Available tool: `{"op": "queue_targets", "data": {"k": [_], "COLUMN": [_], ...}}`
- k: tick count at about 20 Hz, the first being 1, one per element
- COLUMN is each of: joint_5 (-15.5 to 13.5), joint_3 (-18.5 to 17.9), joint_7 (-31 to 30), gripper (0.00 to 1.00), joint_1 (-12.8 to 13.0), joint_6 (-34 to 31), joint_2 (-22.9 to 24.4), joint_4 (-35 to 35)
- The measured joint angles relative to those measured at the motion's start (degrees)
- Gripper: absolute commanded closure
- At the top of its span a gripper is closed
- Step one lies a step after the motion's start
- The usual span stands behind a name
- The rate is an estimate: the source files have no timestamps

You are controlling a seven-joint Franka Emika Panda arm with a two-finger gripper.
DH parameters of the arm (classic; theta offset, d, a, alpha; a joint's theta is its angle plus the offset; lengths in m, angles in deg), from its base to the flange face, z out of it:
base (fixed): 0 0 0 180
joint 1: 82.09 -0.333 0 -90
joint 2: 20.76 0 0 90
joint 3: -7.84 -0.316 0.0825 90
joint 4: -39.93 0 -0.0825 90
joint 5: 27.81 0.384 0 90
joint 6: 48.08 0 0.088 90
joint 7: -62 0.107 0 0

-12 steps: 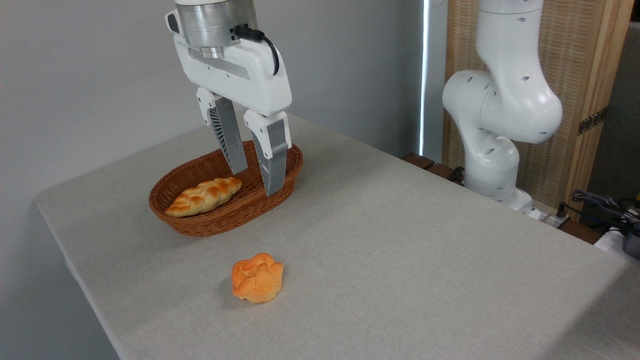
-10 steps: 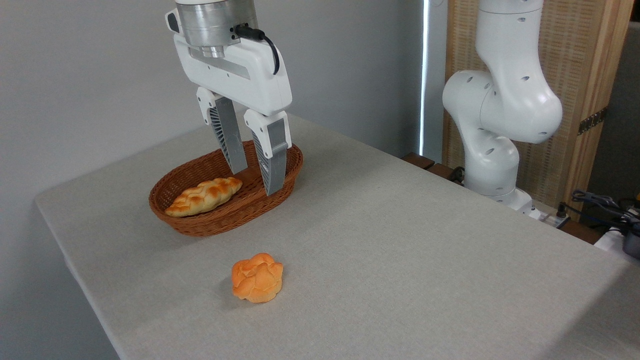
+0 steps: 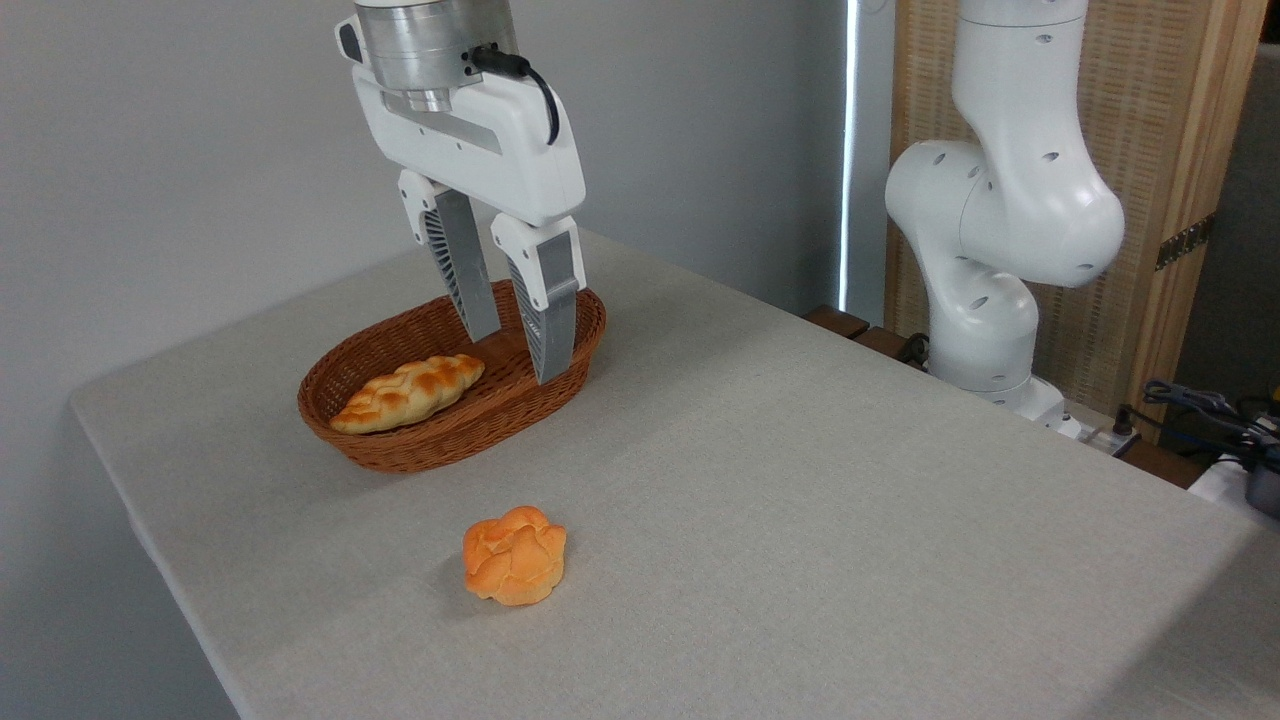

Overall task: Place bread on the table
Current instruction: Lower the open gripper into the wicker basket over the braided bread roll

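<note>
End effector (image 3: 517, 358) parted above basket (image 3: 400, 445) right end, bread (image 3: 407, 392) lower left

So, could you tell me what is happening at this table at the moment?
A robot arm's gripper hangs open and empty over the right end of a wicker basket. The bread, a braided loaf, lies in the basket's left half, not yet grasped or moved onto the table. A small round orange bun already sits on the cloth in front of the basket.

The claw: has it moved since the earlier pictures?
Barely. The claw has shifted only a touch and is no higher, judged against the wicker basket, which stays put. It is open and empty.
</note>
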Motion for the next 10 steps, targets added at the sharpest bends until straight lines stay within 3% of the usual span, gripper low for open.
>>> {"op": "queue_targets", "data": {"k": [4,10], "joint_5": [-0.2,-1.0], "joint_3": [0.3,0.5], "joint_7": [-0.5,-13.9], "gripper": [0.00,0.00], "joint_1": [3.8,12.5], "joint_6": [2.3,11.7], "joint_2": [3.2,6.1], "joint_4": [5.2,12.3]}}
